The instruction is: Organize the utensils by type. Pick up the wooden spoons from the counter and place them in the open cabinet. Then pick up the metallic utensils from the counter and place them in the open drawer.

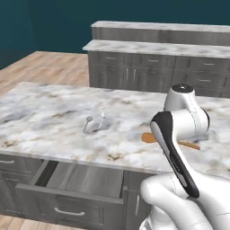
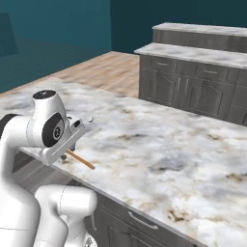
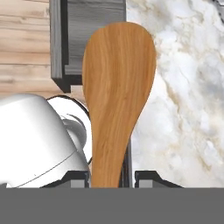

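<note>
My gripper [image 3: 111, 177] is shut on an orange-brown wooden spoon [image 3: 117, 92], with the handle between the two fingertips and the oval bowl pointing away from the hand. From the left base the spoon [image 1: 148, 137] shows low over the counter [image 1: 49, 112] near its front edge, partly behind my arm. Its handle [image 2: 81, 160] sticks out below the hand. Two metallic utensils [image 1: 88, 122] [image 1: 102, 117] lie together on the marble, left of the spoon. The open drawer [image 1: 81, 179] stands pulled out below the counter edge. The open cabinet is out of view.
A second run of grey base units with a marble top [image 1: 157, 47] stands across the wooden floor [image 1: 40, 67]. My own white arm [image 1: 179, 148] blocks part of the counter's right side.
</note>
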